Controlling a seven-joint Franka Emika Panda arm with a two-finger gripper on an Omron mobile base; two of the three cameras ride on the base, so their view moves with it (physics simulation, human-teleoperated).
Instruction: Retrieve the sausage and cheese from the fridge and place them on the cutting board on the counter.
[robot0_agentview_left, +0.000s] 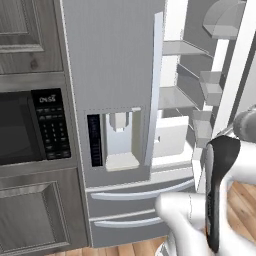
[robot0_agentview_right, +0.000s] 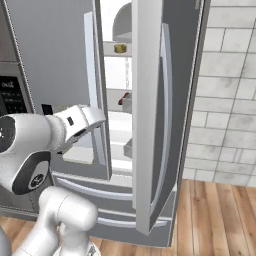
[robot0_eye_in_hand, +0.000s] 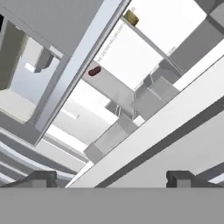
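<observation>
The fridge (robot0_agentview_left: 112, 65) stands with its left door shut and its right door (robot0_agentview_right: 150, 115) swung open. Inside, the pale yellow cheese (robot0_agentview_right: 120, 48) lies on an upper white shelf. One shelf lower lies the dark red sausage (robot0_agentview_right: 123, 98), half hidden by the door edge. The hand view looks up into the opening, with the cheese (robot0_eye_in_hand: 131, 17) at the top and the sausage (robot0_eye_in_hand: 94, 71) below it to the left. My gripper (robot0_eye_in_hand: 111, 179) is open, fingertips (robot0_eye_in_hand: 41, 178) wide apart with nothing between them, still outside the fridge. The cutting board and the counter are out of view.
A black microwave (robot0_agentview_left: 20, 127) is set in wood cabinets left of the fridge. The open door carries several bins (robot0_agentview_left: 210, 85) on its inner side. Two drawers (robot0_agentview_left: 135, 192) run below the doors. A tiled wall (robot0_agentview_right: 230, 90) and wood floor (robot0_agentview_right: 215, 215) lie to the right.
</observation>
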